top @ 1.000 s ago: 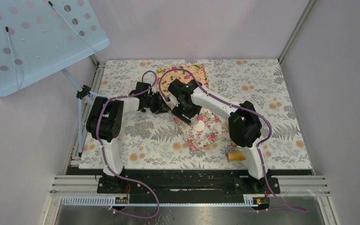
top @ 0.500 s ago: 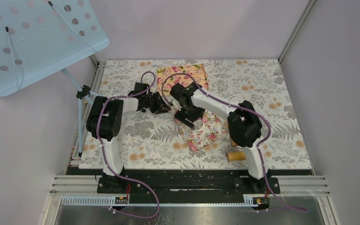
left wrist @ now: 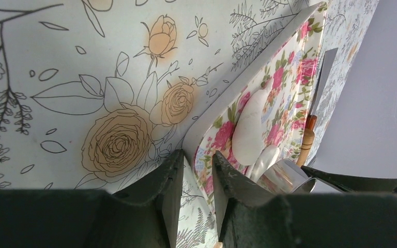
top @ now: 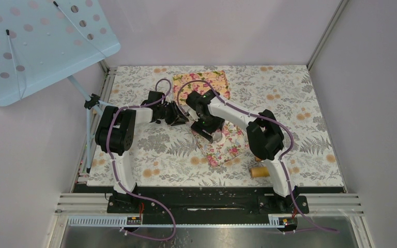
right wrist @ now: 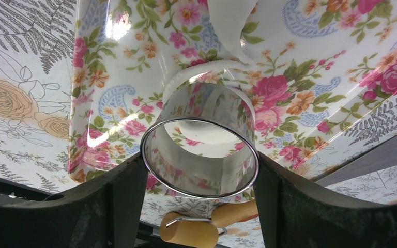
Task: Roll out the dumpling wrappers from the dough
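Now my right claw (right wrist: 200, 168) is clamped on the metal ring (right wrist: 201, 111), directly over the flattened dough (right wrist: 226, 26) spreading ahead; my left claw (left wrist: 197, 157) pinches the tray (left wrist: 289, 57) rim

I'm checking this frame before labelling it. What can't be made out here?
- Dough under the metal ring: in the top view the right gripper covers it; in the right wrist view the ring's wall hides part of it.
- Wooden roller: in the top view the right arm hides most of it.
- Left gripper at the tray rim: in the left wrist view it is unclear whether it is clamped or just straddling.
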